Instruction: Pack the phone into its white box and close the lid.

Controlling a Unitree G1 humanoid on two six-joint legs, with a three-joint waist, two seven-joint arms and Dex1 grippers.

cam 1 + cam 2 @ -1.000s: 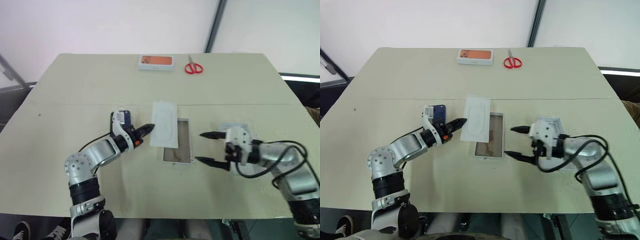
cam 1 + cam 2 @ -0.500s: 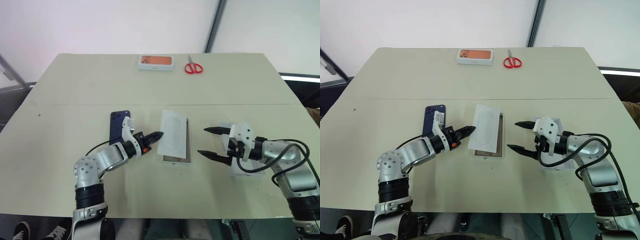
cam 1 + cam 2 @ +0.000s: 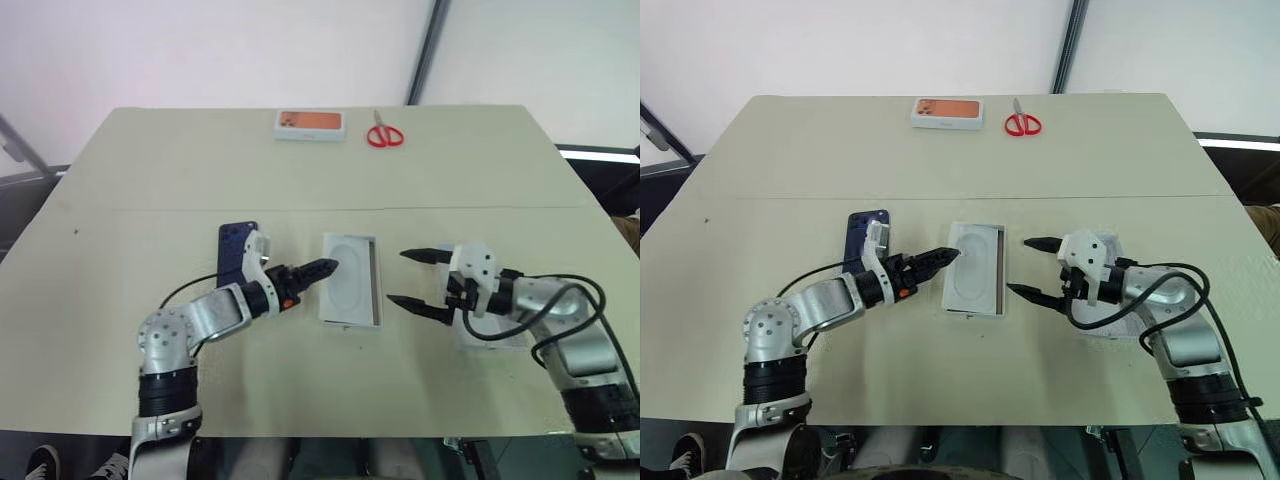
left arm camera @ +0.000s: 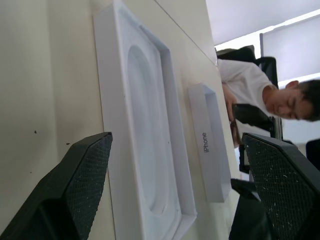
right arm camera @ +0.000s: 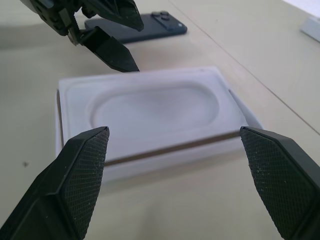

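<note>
Both arms forward, jaws apart

the white box (image 3: 376,290) is largely covered by a white insert (image 3: 347,289); the phone (image 3: 236,255) is partly hidden by the left arm; the lid (image 3: 492,335) is mostly masked by the right gripper (image 3: 412,279).

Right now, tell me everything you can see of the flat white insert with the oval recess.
The white insert is a thin, matte rectangular sheet, seemingly moulded card or pulp, with a shallow oval recess along its middle and a raised border. It lies flat in the white box, slightly askew, leaving a brownish strip of the box floor showing along one long side. The left gripper, open, points at its near edge, whether touching cannot be told; the right gripper, open, stands apart.
</note>
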